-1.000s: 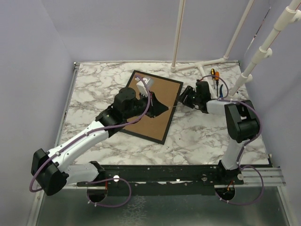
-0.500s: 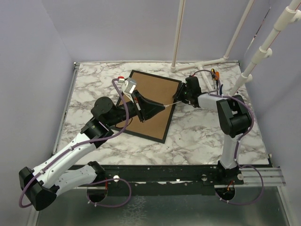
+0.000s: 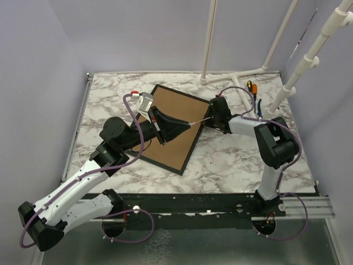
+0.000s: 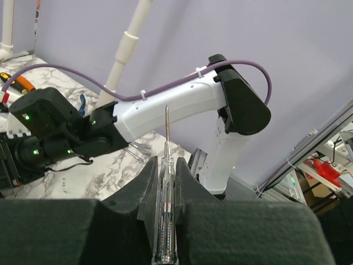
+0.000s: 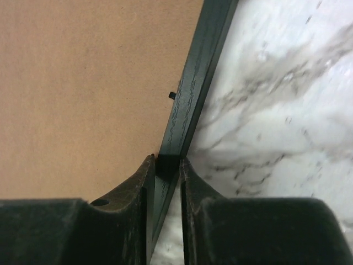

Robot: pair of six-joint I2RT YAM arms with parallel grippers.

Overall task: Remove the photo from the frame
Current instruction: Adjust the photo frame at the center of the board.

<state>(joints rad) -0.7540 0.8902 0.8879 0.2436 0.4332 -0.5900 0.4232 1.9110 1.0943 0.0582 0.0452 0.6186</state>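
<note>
My left pincer [image 4: 165,163] grips a screwdriver [image 4: 165,221]; right pincer [image 5: 165,161] pinches the frame [image 5: 190,105] rim. Backing board [image 5: 83,83] up, hand tools [image 3: 253,88] beyond.

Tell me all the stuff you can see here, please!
frame: one, black edge and brown back, lying back-up in the middle
screwdriver: one, clear handle and thin metal shaft, gripped above the frame
hand tools: a few, orange and blue handles, far right corner
pipe stand: one, white, along the back
table: one, white-and-grey marble, under everything
left gripper: one, black, shut on the screwdriver
right gripper: one, black, pinching the frame's black edge
</note>
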